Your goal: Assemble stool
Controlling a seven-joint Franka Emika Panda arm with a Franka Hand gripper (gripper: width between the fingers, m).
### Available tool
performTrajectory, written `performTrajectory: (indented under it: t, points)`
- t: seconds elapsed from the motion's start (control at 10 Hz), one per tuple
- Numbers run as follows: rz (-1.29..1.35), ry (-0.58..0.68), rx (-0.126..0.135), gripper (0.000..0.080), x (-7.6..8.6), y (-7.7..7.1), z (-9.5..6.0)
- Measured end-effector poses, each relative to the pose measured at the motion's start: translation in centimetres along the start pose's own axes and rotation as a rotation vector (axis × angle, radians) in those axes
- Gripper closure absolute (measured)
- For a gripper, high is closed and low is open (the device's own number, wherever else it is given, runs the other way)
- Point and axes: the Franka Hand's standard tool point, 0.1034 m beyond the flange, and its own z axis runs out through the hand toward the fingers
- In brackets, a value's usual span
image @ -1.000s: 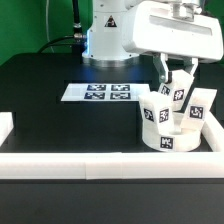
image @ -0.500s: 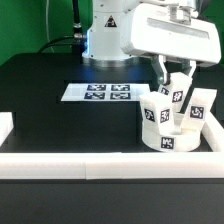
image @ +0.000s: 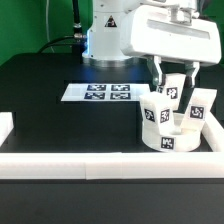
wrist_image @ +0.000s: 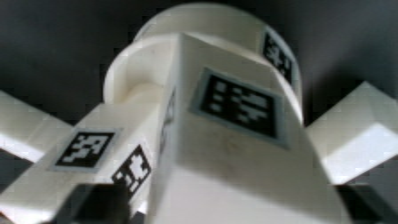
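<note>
The round white seat disc (image: 168, 140) lies by the front right corner of the table, with three tagged white legs standing up from it. My gripper (image: 173, 80) is straight above the middle leg (image: 170, 97), with its fingers open on either side of the leg's top. In the wrist view that leg (wrist_image: 231, 150) fills the picture between the two dark fingertips (wrist_image: 80, 205) of the gripper (wrist_image: 217, 215). The seat disc (wrist_image: 196, 35) lies beyond it. The other two legs (image: 150, 114) (image: 197, 107) stand to its sides.
The marker board (image: 100, 93) lies flat in the middle of the black table. White border rails run along the front edge (image: 90, 162) and the exterior view's left edge (image: 5, 125). The robot base (image: 105, 40) stands at the back.
The fingers are still as far apart around the middle leg. The leg has tipped a little to the left. The seat and the other legs have not moved.
</note>
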Motion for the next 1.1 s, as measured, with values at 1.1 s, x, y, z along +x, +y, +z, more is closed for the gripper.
performTrajectory:
  t: [1.1]
  points:
    - [0.016, -0.134, 0.058, 0.015, 2.3, 2.3, -1.9]
